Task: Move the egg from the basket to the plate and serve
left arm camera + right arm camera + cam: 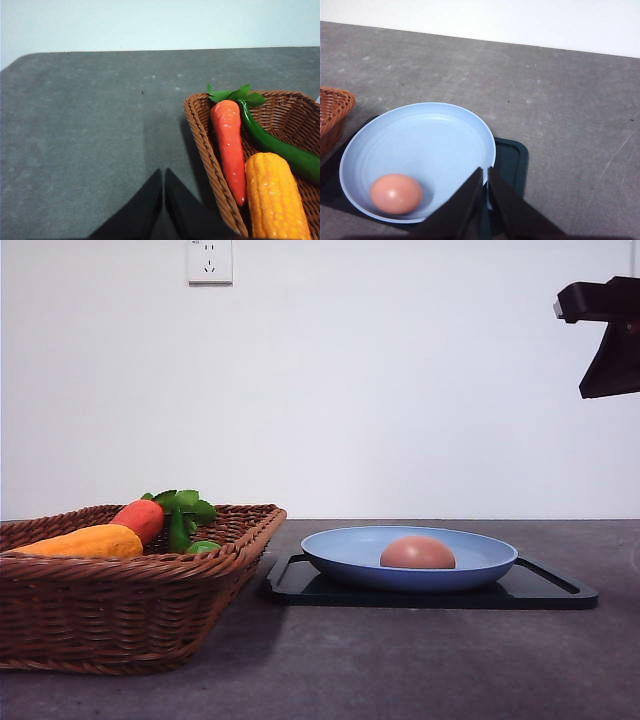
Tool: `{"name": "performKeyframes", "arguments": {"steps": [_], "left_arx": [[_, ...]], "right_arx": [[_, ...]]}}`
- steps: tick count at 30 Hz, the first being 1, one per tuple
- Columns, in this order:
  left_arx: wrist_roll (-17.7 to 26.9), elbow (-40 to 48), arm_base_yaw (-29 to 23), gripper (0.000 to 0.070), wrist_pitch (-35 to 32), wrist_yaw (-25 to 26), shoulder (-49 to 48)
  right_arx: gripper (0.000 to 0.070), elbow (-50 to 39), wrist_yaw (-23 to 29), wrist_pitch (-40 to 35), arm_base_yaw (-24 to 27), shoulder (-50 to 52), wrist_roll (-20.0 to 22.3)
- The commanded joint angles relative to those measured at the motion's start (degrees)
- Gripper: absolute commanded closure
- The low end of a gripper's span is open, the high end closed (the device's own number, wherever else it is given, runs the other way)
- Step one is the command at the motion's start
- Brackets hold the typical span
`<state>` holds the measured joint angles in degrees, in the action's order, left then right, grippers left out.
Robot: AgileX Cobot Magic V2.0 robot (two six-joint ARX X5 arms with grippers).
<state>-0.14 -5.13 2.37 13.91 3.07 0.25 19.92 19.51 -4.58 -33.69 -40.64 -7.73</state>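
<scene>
The egg (417, 553) lies on its side in the plate (340, 550), its long axis running roughly left to right in the front view, toward the plate's near side. The right wrist view shows the egg (396, 194) resting against the inner slope of the plate (420, 135), which the front view's low angle hides. The plate sits on a black tray (555, 590) on the grey table (420, 670). To the left stands the basket (120, 615), just beside the tray.

The right gripper (484, 172) hangs high to the right of the plate, its jaws pressed together with nothing between them. The left gripper (163, 174) is likewise clenched on nothing, over bare table near the basket (200, 135). The left wrist view shows the basket's contents clearly: a carrot (230, 140), a corn cob (275, 200) and a green pepper (275, 145).
</scene>
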Motion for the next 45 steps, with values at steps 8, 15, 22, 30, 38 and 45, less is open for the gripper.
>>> {"name": "performKeyframes", "arguments": {"steps": [8, 15, 22, 30, 38, 45], "left_arx": [[-6.0, 4.7, -0.1, 0.07, -6.3, -0.1, -0.1], [-6.6, 4.9, -0.1, 0.07, -4.8, -0.1, -0.1], [-6.6, 4.9, -0.1, 0.07, -4.8, -0.1, -0.1], [-6.6, 4.9, -0.1, 0.07, -4.8, -0.1, -0.1], [-6.6, 4.9, -0.1, 0.07, -4.8, -0.1, -0.1], [-6.6, 4.9, -0.1, 0.07, -4.8, -0.1, -0.1]], "right_arx": [[0.07, 0.2, 0.1, -0.6, -0.3, -0.3, -0.4], [0.07, 0.2, 0.1, -0.6, -0.3, -0.3, -0.4], [0.07, 0.2, 0.1, -0.6, -0.3, -0.3, -0.4], [0.07, 0.2, 0.1, -0.6, -0.3, -0.3, -0.4], [0.07, 0.2, 1.3, 1.1, 0.1, 2.4, 1.4], [0.07, -3.2, -3.4, 1.8, 7.7, 14.6, 5.7]]}}
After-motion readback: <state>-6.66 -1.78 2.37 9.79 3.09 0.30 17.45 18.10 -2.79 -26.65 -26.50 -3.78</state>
